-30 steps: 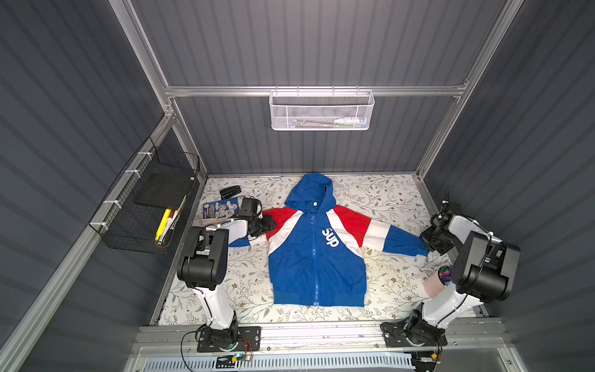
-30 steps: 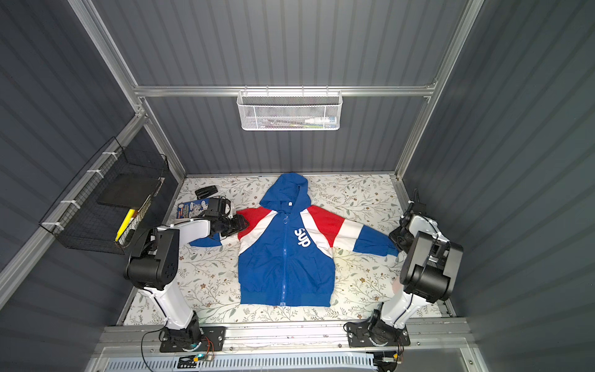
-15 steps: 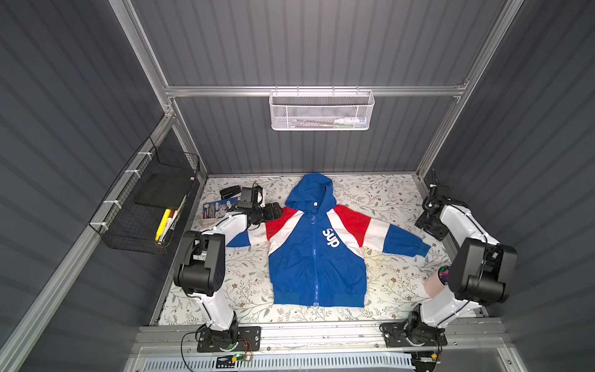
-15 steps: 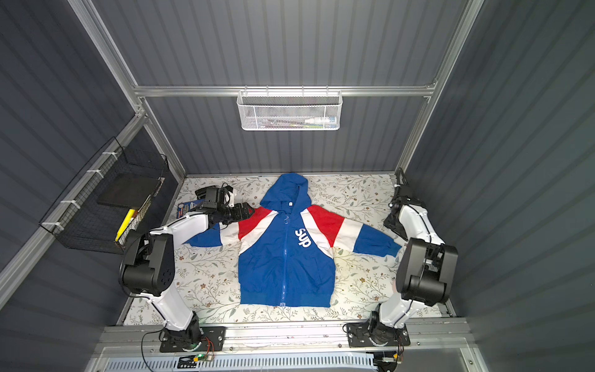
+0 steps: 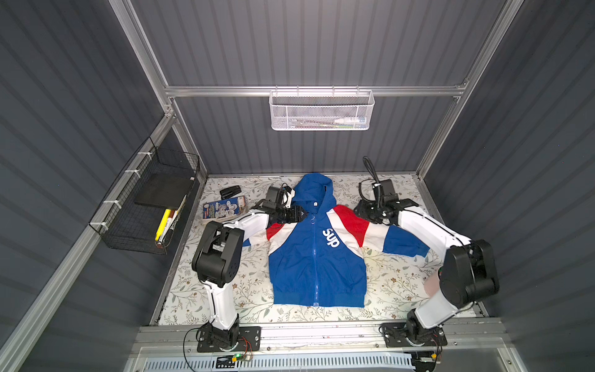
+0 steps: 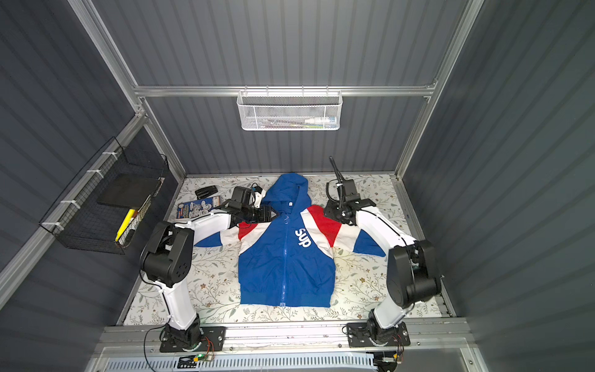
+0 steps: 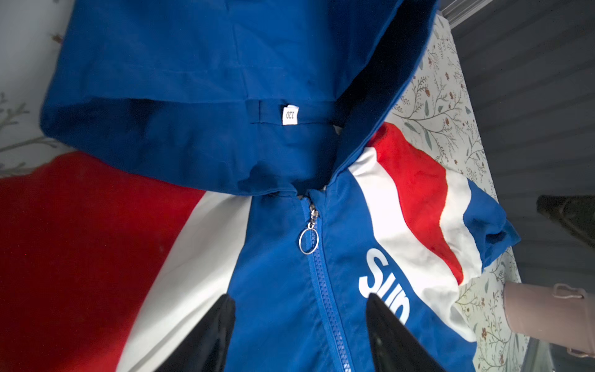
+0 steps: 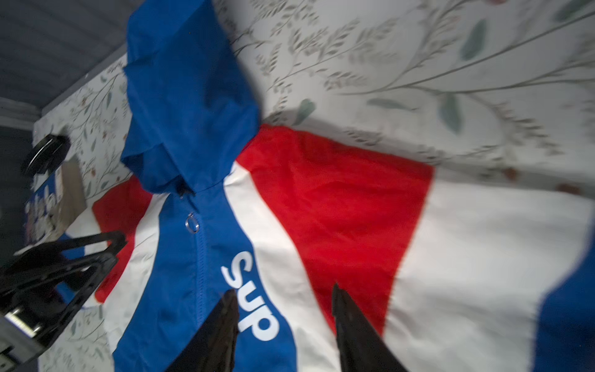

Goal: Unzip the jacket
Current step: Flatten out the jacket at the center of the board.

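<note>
Floral table [image 5: 391, 285]: jacket [image 5: 302, 267] lies flat at centre, zipped. Fabric judged light, soft, bunches easily; grasp the ring pull [image 7: 308, 242] below the collar. Left gripper [image 7: 299, 296] and right gripper [image 8: 283, 288]: jaws apart, empty

Dark grey ribbed walls [image 5: 322, 48] close in on three sides, framed with aluminium rails [image 5: 309, 91]. The tabletop wears a pale cloth [image 5: 254, 290] printed with leafy sprigs. A white mesh basket [image 5: 322, 109] hangs on the back wall, well beyond the left gripper [image 5: 302, 214] and right gripper [image 5: 359, 211]. A black wire basket [image 5: 145, 206] clings to the side wall, outward of the left gripper.
</note>
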